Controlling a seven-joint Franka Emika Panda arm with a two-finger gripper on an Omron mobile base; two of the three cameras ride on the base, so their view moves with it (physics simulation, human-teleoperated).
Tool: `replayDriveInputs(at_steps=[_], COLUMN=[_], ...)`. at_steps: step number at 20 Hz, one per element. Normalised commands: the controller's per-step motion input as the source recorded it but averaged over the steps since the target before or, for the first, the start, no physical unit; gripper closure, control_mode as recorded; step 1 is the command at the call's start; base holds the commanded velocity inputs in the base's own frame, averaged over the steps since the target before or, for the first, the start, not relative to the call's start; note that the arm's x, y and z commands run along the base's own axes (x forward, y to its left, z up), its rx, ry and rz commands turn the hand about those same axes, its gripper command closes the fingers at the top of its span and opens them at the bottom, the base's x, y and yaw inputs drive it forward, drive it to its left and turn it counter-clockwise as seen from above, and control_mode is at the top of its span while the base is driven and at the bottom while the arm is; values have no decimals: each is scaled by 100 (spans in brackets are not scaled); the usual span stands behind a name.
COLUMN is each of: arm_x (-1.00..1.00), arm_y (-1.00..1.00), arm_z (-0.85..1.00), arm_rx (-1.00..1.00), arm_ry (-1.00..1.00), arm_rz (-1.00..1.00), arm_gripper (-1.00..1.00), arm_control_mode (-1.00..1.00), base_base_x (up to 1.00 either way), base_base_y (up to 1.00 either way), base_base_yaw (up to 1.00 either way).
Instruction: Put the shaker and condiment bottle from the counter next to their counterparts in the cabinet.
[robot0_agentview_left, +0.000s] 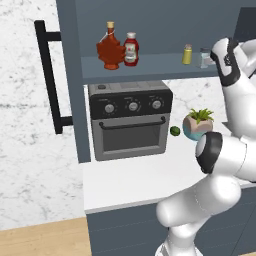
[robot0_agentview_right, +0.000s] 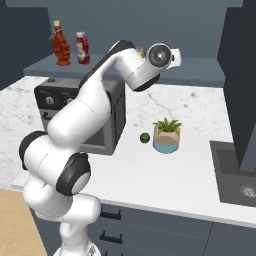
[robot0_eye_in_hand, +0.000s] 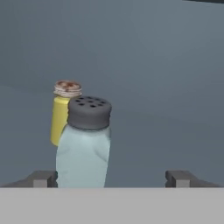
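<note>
The pale blue-grey translucent shaker (robot0_eye_in_hand: 83, 144) stood on the dark blue-grey cabinet's shelf (robot0_agentview_left: 150, 67), beside the small yellow shaker (robot0_eye_in_hand: 61, 116). The gripper (robot0_eye_in_hand: 111, 178) was spread wide, gripping nothing. Placement looked done; backing out cleanly would come next.

We see the pale blue-grey shaker (robot0_eye_in_hand: 83, 146) upright on the cabinet (robot0_agentview_left: 145, 67) shelf beside the yellow shaker (robot0_eye_in_hand: 61, 116); the red condiment bottle (robot0_agentview_left: 131, 49) stands by the maple-leaf bottle (robot0_agentview_left: 110, 47).
</note>
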Motion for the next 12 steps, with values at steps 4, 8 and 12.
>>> replayDriveInputs(at_steps=[4, 8, 12], arm_x=[-57, -59, -78], arm_y=[-12, -1, 0], arm_z=[14, 2, 0], arm_rx=[5, 5, 4], arm_ry=[-7, -4, -5], arm_rz=[0, 0, 0], arm_gripper=[-100, -100, -100], arm_control_mode=[-100, -100, -100], base_base_x=[0, 0, 0], base_base_y=[0, 0, 0], base_base_yaw=[0, 0, 0])
